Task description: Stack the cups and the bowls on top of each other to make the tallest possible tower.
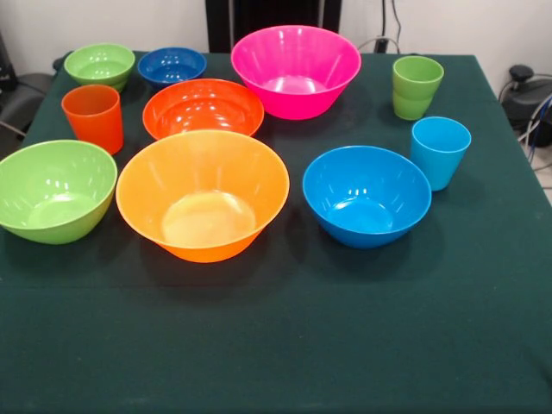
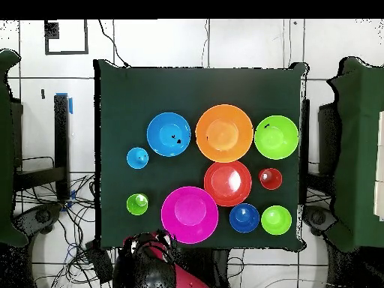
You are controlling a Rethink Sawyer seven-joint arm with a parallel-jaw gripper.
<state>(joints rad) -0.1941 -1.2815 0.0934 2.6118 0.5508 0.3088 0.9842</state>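
Note:
All bowls and cups stand apart and upright on the green table; no tower stands. The large pink bowl (image 1: 296,69) (image 2: 190,214) sits at the back. In front of it are the red-orange bowl (image 1: 203,108), the large orange bowl (image 1: 203,194) (image 2: 224,133), the lime green bowl (image 1: 53,190) and the blue bowl (image 1: 366,194). A small green bowl (image 1: 99,65) and a small dark blue bowl (image 1: 172,65) sit at the back left. The orange cup (image 1: 93,116), green cup (image 1: 417,86) and light blue cup (image 1: 440,151) stand singly. My arm (image 2: 150,259) is drawn back by the table's edge.
The dark green tablecloth (image 1: 276,345) has a wide bare strip along the front edge in the front view. Cables and black equipment (image 1: 526,95) lie off the table's right side.

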